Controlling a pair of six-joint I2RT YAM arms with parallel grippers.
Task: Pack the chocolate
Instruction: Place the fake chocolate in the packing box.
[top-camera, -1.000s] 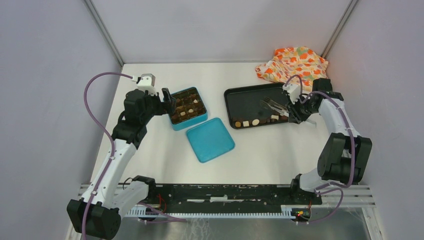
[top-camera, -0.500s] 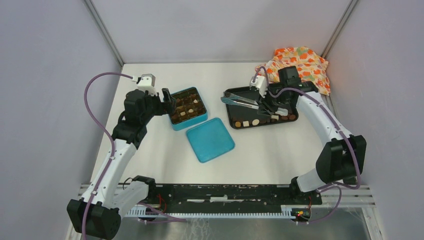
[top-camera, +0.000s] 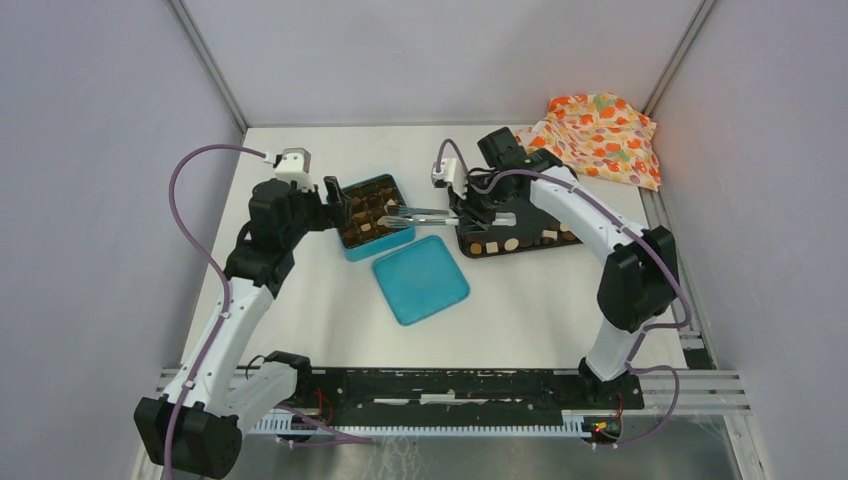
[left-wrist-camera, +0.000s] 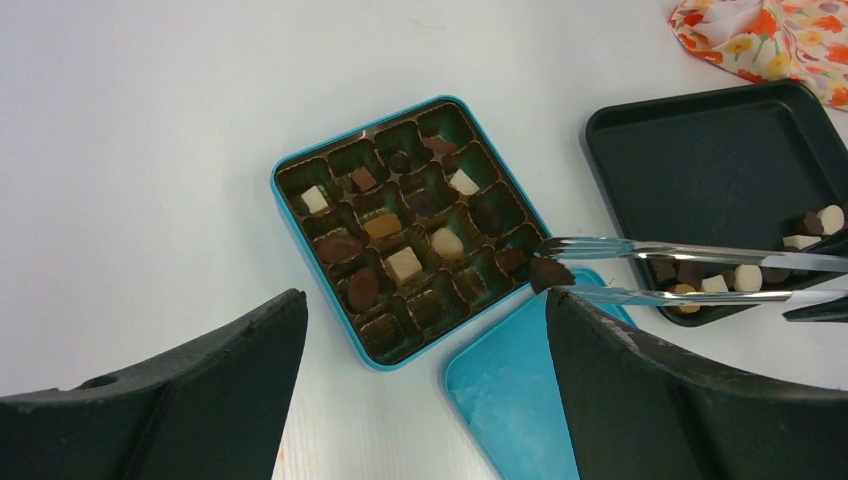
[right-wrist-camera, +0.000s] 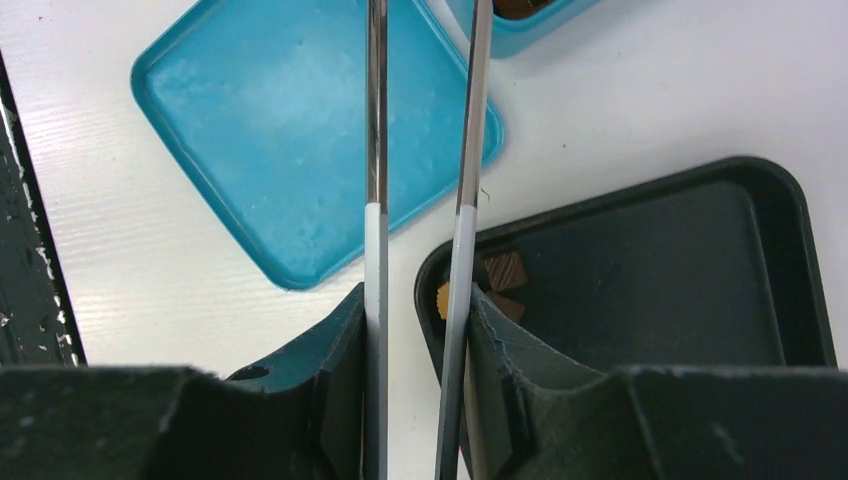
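- Your right gripper is clenched on the metal tongs. Its two fingers press the arms from either side near the handle end.
- The tongs reach out from above the black tray toward the teal box, with their arms lying roughly level.
- The tong tips pinch one dark piece of chocolate. It sits at the box's rim on the side facing the tray, just above the corner of the teal lid. You cannot tell whether it touches the rim.
- The boxed chocolates lie in several cells of the brown divider. They are cream squares, tan squares and dark rounds, one to a cell.
- More loose chocolates lie in a row along the near edge of the tray: cream, tan and dark brown. The right arm hides part of this row in the top view.
- Your left gripper is released, with its jaws standing wide. It hovers just beside the box on the side away from the tray and grasps nothing.
- The lid lies inner face up on the white table. It is near the box, between it and the arm bases.
- An orange flowery cloth is bunched at the far right corner, just beyond the tray.
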